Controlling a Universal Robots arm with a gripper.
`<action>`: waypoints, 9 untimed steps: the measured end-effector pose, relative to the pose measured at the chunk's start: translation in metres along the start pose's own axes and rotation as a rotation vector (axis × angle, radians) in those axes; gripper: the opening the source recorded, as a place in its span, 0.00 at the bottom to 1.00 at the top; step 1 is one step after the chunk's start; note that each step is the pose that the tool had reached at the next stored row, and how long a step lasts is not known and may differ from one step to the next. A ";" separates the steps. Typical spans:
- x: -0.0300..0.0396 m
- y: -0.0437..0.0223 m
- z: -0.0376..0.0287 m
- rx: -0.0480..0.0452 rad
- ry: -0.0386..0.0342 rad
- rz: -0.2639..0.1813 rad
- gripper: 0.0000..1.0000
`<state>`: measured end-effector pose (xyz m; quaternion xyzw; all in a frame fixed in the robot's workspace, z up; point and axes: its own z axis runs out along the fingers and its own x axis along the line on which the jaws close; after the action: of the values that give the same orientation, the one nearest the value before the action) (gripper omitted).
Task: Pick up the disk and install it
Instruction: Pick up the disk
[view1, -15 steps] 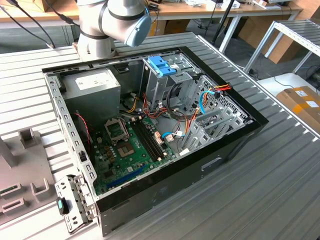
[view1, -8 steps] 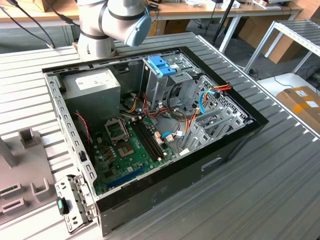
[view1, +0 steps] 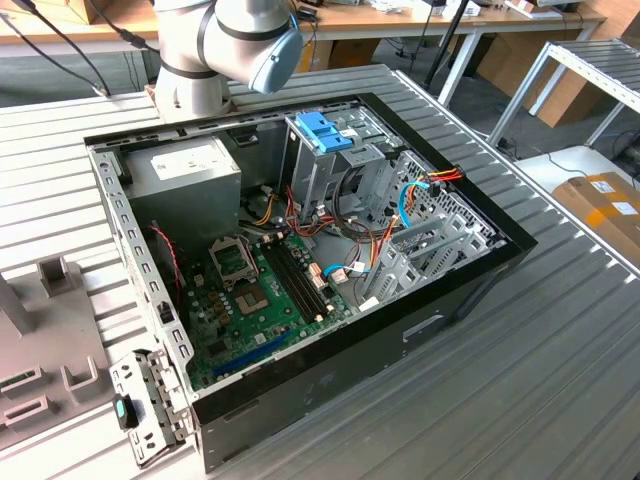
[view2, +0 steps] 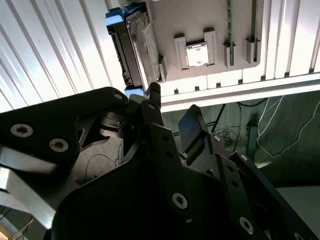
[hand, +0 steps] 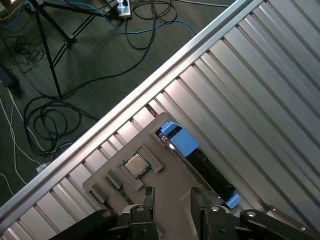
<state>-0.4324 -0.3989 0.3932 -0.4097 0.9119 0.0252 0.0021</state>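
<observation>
Disk (hand: 204, 167): flat silver-grey hard drive, dark along the edge facing me, with a blue plastic bracket at each end. It's standing on edge in a slot along one side of a grey moulded plastic fixture plate (hand: 165, 182). In the second wrist view the disk (view2: 134, 47) shows its broad face nearly side-on, hard against the plate (view2: 200, 25).

My gripper (hand: 171, 194), black with two fingers, is part open with nothing held. The bare plate shows in the gap between the fingers (hand: 148, 196). It hovers over the plate just beside the disk, not touching it. Same story in the second wrist view, gripper (view2: 172, 100) apart and empty.

A small square silver processor chip (hand: 136, 165) sits in a recess of the plate, near my fingertips.

The plate lies on the ribbed aluminium table (hand: 260, 75), close to its edge. Past the edge is dark floor with loose cables (hand: 75, 60).

In the exterior view, the open black computer case (view1: 430, 320) lies on the table. Inside are a green motherboard (view1: 250, 295), a grey power-supply box (view1: 185, 175) and a metal drive cage (view1: 310, 175) topped by a blue latch (view1: 325, 130). The grey and blue arm joint (view1: 250, 40) is behind the case.
</observation>
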 end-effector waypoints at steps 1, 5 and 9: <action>0.0000 0.0000 0.0000 -0.0001 0.0001 -0.004 0.42; 0.0000 0.0000 0.0000 -0.0007 0.0013 -0.029 0.42; 0.0000 0.0000 0.0000 -0.0013 0.0022 -0.051 0.42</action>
<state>-0.4324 -0.3989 0.3932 -0.4328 0.9011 0.0252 0.0014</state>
